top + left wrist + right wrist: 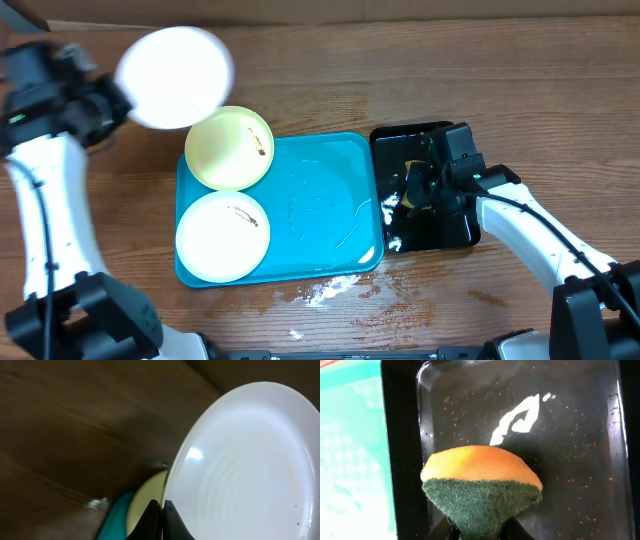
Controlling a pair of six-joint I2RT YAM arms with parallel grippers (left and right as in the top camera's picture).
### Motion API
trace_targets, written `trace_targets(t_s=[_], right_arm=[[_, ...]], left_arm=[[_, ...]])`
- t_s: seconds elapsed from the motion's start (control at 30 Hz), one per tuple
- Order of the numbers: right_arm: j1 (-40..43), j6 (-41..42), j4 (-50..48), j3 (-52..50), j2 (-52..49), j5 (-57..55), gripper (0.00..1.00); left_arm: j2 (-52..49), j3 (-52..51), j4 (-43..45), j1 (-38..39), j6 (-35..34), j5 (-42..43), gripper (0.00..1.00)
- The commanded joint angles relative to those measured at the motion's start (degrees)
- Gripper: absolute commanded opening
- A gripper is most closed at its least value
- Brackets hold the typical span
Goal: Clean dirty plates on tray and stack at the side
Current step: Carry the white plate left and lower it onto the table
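Note:
My left gripper (118,95) is shut on the rim of a white plate (175,77) and holds it in the air over the table's far left. In the left wrist view that plate (250,460) fills the right side, its edge pinched between the fingertips of the gripper (162,505). On the turquoise tray (320,210) lie a yellow-green plate (230,147) and a second white plate (222,235), each with a small dark smear. My right gripper (481,532) is shut on an orange and green sponge (480,485).
A glossy black tray (455,225) lies just right of the turquoise one, under my right gripper (415,185), with a patch of white glare (517,420) on it. Shiny puddles (325,290) and wet streaks lie on the wooden table in front of the tray.

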State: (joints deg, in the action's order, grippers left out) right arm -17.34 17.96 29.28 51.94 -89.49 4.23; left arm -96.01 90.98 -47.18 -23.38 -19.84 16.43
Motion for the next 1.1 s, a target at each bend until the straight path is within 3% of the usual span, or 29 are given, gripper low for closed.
trace_targets(t_s=[0.0, 0.3, 0.53, 0.8, 0.87, 0.97, 1.03, 1.07], right_arm=[[-0.3, -0.5, -0.5, -0.2, 0.0, -0.8, 0.2], [-0.3, -0.4, -0.5, -0.2, 0.0, -2.2, 0.2], [-0.3, -0.4, -0.5, -0.2, 0.0, -2.2, 0.2], [-0.3, -0.4, -0.5, -0.2, 0.0, -2.2, 0.2], [-0.3, -0.4, -0.5, -0.2, 0.0, -2.2, 0.21], [-0.3, -0.4, -0.5, -0.2, 0.0, -2.2, 0.26], [-0.3, -0.4, -0.5, -0.2, 0.0, -2.2, 0.4], [-0.3, -0.4, -0.5, -0.2, 0.0, -2.2, 0.42]], left_arm=[[0.5, -2.7, -0.2, -8.3, -2.0, -4.5, 0.04], [-5.0, -13.9, 8.6, -17.9, -5.1, -9.6, 0.04], [-13.8, -14.5, 9.7, -17.9, -5.1, -13.4, 0.04], [-17.1, -14.5, 11.9, -17.8, -5.0, -11.3, 0.05], [-17.1, -14.3, 11.9, -17.8, -4.9, -9.2, 0.14], [-17.0, -13.4, 10.9, -17.8, -2.0, -0.6, 0.52], [-16.6, -11.3, 8.3, -17.8, -2.0, 4.7, 0.64], [-16.3, -9.9, 6.8, -17.8, -2.0, 6.1, 0.65]])
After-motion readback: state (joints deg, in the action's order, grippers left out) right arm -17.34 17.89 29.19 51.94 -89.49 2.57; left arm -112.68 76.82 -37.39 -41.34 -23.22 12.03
